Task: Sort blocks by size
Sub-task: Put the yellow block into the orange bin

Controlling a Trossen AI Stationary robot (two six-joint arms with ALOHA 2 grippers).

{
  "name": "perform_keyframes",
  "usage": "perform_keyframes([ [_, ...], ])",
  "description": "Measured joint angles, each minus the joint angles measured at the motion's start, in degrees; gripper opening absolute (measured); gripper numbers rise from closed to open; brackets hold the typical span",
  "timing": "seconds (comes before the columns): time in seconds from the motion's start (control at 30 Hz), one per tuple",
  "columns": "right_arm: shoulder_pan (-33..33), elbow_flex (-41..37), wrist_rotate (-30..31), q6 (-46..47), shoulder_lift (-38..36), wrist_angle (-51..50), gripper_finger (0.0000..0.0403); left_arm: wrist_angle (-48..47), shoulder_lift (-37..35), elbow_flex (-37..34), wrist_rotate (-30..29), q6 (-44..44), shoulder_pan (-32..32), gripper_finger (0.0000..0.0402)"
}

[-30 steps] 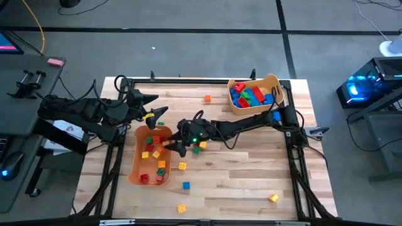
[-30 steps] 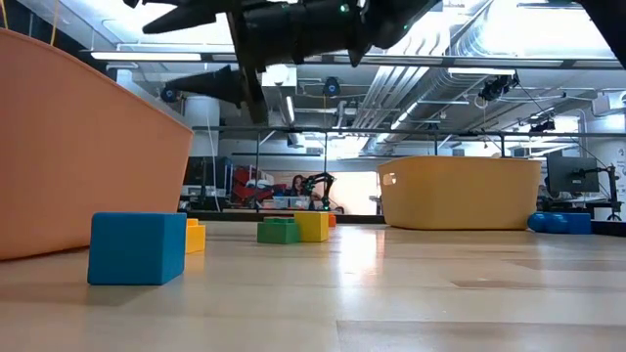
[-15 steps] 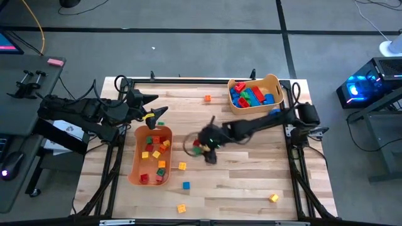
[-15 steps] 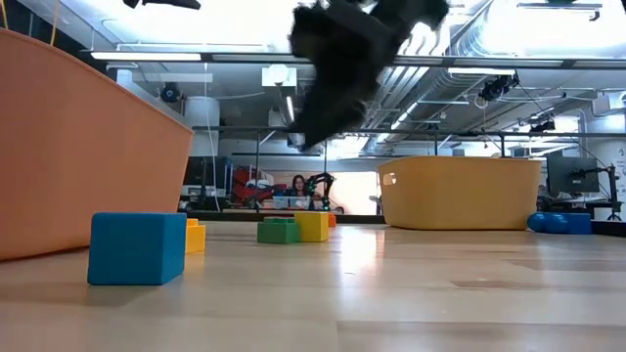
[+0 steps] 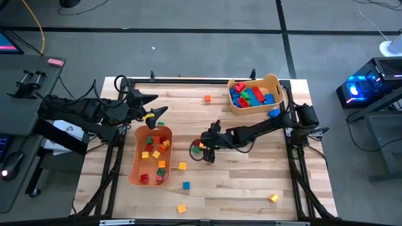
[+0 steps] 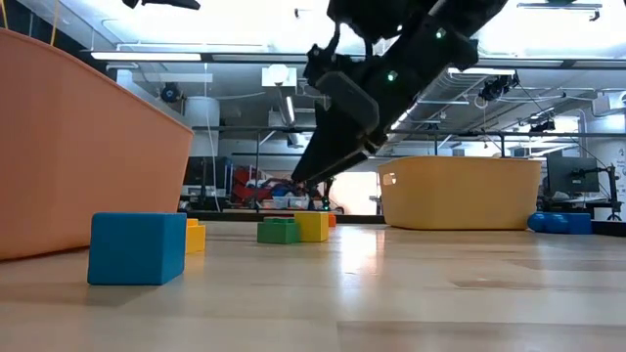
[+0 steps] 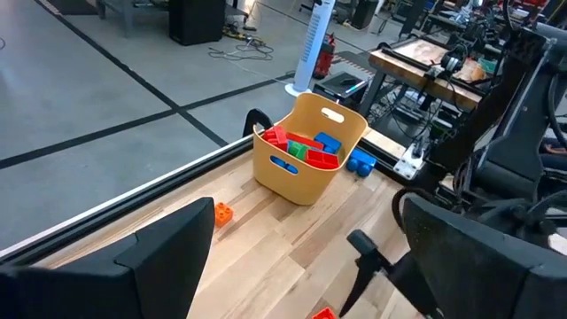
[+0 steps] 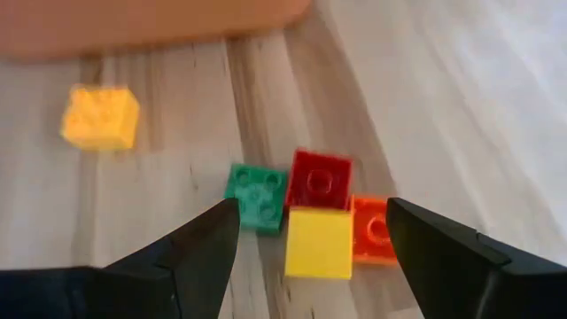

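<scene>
Right gripper (image 5: 200, 150): over the tabletop (image 5: 239, 182), just beside the long orange bin (image 5: 151, 157) on its open-table side, fingers (image 8: 199, 251) spread apart and holding nothing.
Cluster under it: four small blocks pressed together, green block (image 8: 258, 198), red block (image 8: 320, 180), yellow block (image 8: 319, 242) and orange block (image 8: 373, 229), sitting between the spread fingers in the right wrist view.
Left gripper (image 5: 157, 105): waiting at the far end of the long orange bin, above the tabletop, fingers wide apart, empty.
Long orange bin: small blocks in yellow, red, orange and green lie inside.
Tan bin (image 5: 254, 93): well apart from the long orange bin, at the far right corner, packed with larger red, blue and green blocks; a blue block (image 5: 274, 113) sits just outside it.
Loose blocks: a yellow cube (image 5: 182, 166) and a blue cube (image 5: 186, 185) near the long orange bin; an orange cube (image 5: 207, 98) well beyond its far end.
</scene>
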Motion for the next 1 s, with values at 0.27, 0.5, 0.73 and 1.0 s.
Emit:
perform_keyframes([
  [0.27, -0.04, 0.0, -0.53, 0.18, 4.23, 1.39, 0.0277, -0.01, 0.0, 0.0, 0.0, -0.01, 0.0, 0.0351],
  [0.5, -0.68, -0.02, 0.06, 2.11, 4.72, 0.53, 0.0209, -0.02, 0.0, 0.0, 0.0, -0.01, 0.0, 0.0351],
  [0.73, -0.47, 0.0, -0.64, 2.7, 4.49, 0.34, 0.0124, -0.02, 0.0, 0.0, 0.0, -0.02, 0.0, 0.0351],
  [1.0, -0.98, 0.96, 0.06, 0.33, -1.75, -2.04, 0.0124, 0.13, 0.0, 0.0, 0.0, -0.01, 0.0, 0.0351],
])
